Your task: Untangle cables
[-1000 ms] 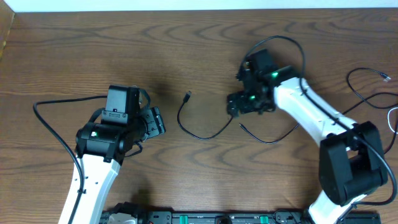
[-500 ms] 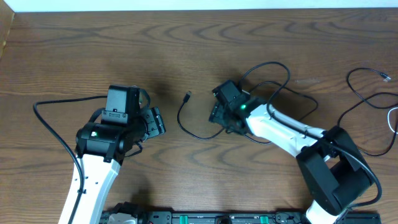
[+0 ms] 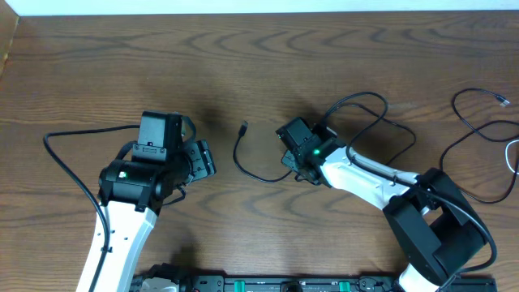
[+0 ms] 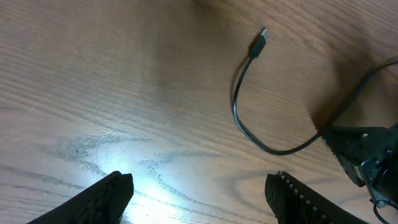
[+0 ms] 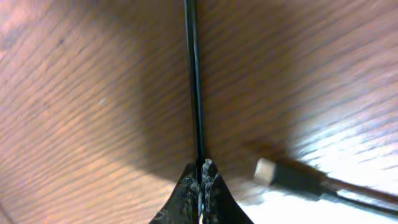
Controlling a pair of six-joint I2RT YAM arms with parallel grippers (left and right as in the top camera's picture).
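A thin black cable (image 3: 240,159) curves over the middle of the wooden table, its small plug (image 3: 246,126) at the far end. My right gripper (image 3: 289,165) is down at the cable's right-hand end. In the right wrist view its jaws (image 5: 200,167) are shut on this black cable (image 5: 193,81), which runs straight away from the tips. A second plug (image 5: 267,169) lies just right of them. My left gripper (image 4: 199,198) hovers open over bare wood, left of the cable (image 4: 238,115), holding nothing.
More thin cables lie at the right edge: a black one (image 3: 474,101) ending in a plug (image 3: 503,100), and a white one (image 3: 512,158). The right arm's own thick black cable (image 3: 369,109) loops behind its wrist. The table's far edge (image 3: 259,11) runs along the top.
My right gripper has swung left from beside the cable's end, come down on it, and gone from wide open to shut on the cable. The left arm has not moved.
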